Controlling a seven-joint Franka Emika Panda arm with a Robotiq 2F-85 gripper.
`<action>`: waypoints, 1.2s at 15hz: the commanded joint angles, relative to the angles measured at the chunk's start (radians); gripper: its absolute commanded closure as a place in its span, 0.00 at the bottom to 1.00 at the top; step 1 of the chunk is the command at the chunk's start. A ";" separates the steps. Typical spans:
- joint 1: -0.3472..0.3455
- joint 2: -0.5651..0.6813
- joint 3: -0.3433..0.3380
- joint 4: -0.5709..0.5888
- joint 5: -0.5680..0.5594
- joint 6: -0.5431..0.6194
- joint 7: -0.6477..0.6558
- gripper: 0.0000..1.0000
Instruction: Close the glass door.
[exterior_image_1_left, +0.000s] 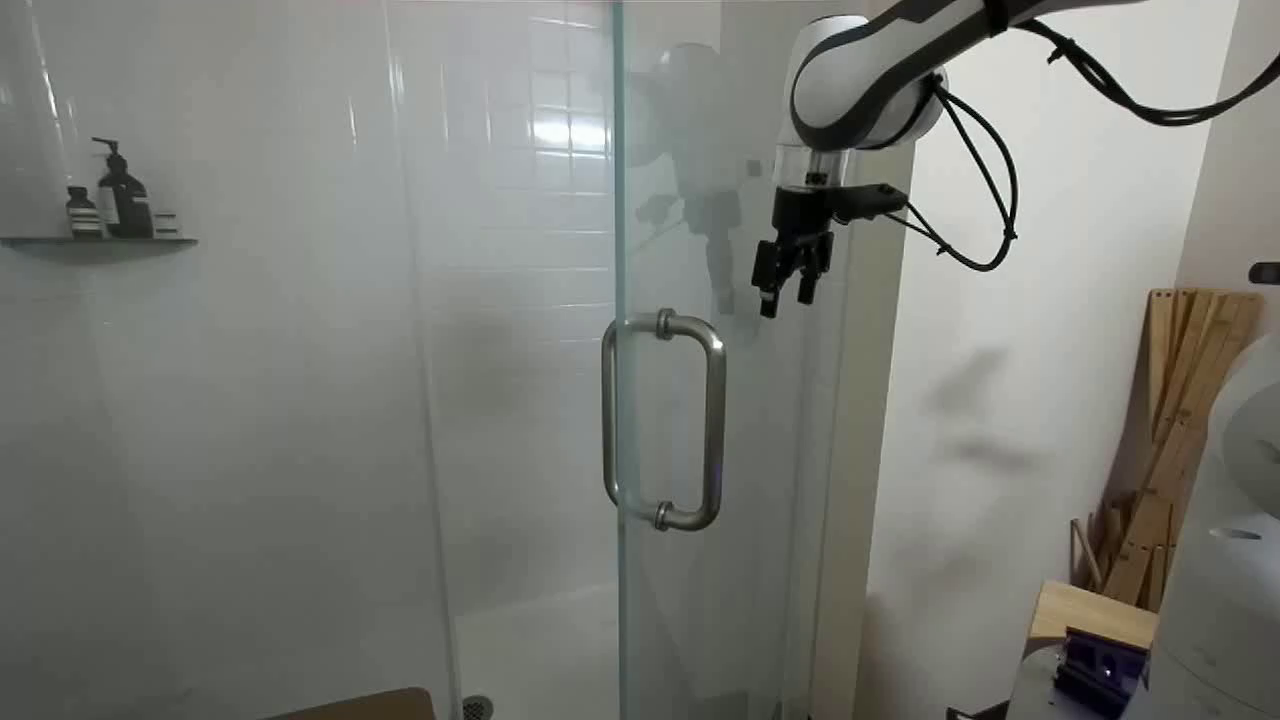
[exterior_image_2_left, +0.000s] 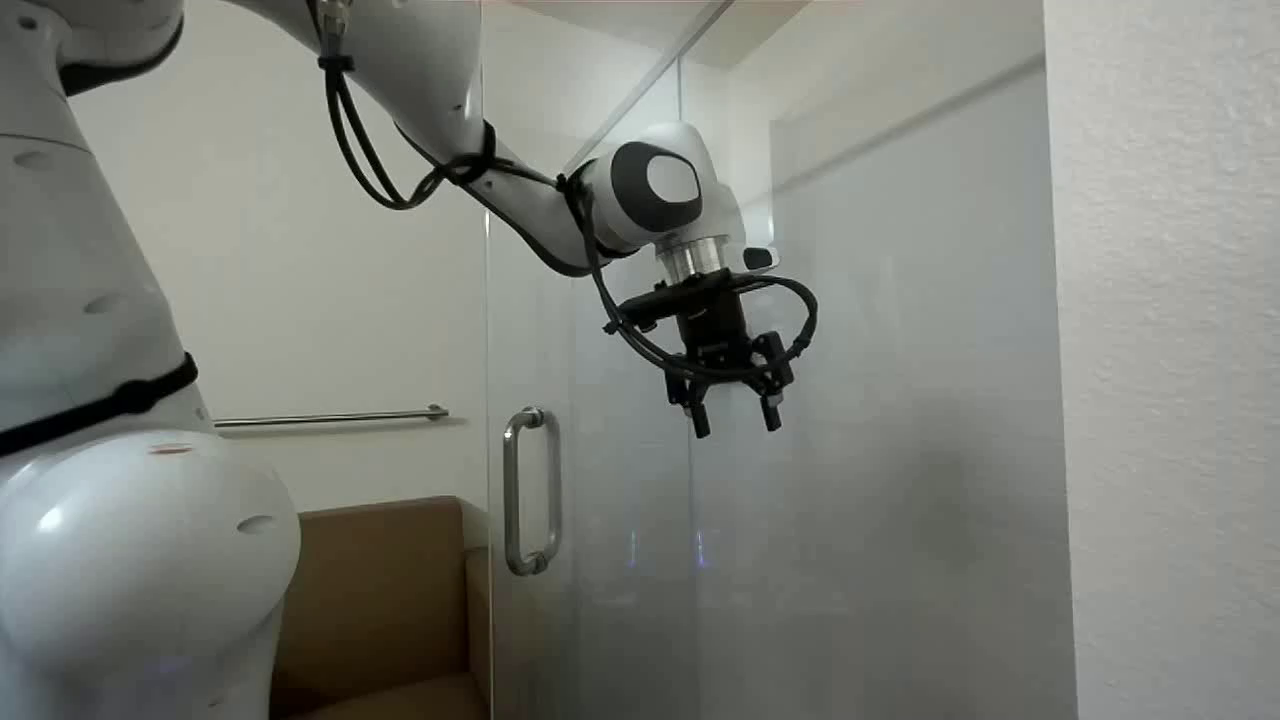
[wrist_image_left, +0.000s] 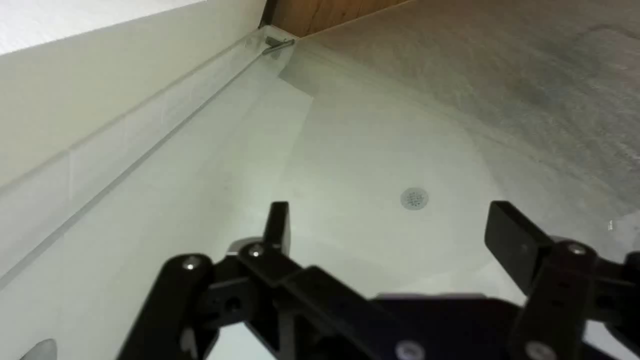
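In an exterior view we've got the glass door (exterior_image_1_left: 760, 440) with its greenish free edge pointing pretty much at us, so we'd call it standing open. Its chrome handle (exterior_image_1_left: 714, 420) sits lower and to the picture's left of the hand (exterior_image_1_left: 787, 300), which hangs fingers down and doesn't look to be touching anything. In an exterior view the handle (exterior_image_2_left: 512, 490) shows near the edge of the glass, with the hand (exterior_image_2_left: 737, 425) higher up and well apart from it; how close the hand is to the pane itself, we can't tell. In the wrist view the fingers (wrist_image_left: 277, 225) are spread wide with nothing between them, just the drain (wrist_image_left: 414, 198) down below, and we can't pick the door out there with any confidence. Our read: this is the approach step, with the closing itself not begun. Next we'd drop the hand to handle height, then either push the pane or turn the fingers to straddle the upright bar, and swing it gently along its hinge arc.
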 joint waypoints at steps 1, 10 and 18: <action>-0.002 0.000 0.001 0.002 0.001 -0.003 -0.001 0.00; -0.002 0.000 0.001 0.002 0.001 -0.003 -0.001 0.00; 0.001 -0.018 0.013 -0.007 -0.008 -0.039 0.006 0.00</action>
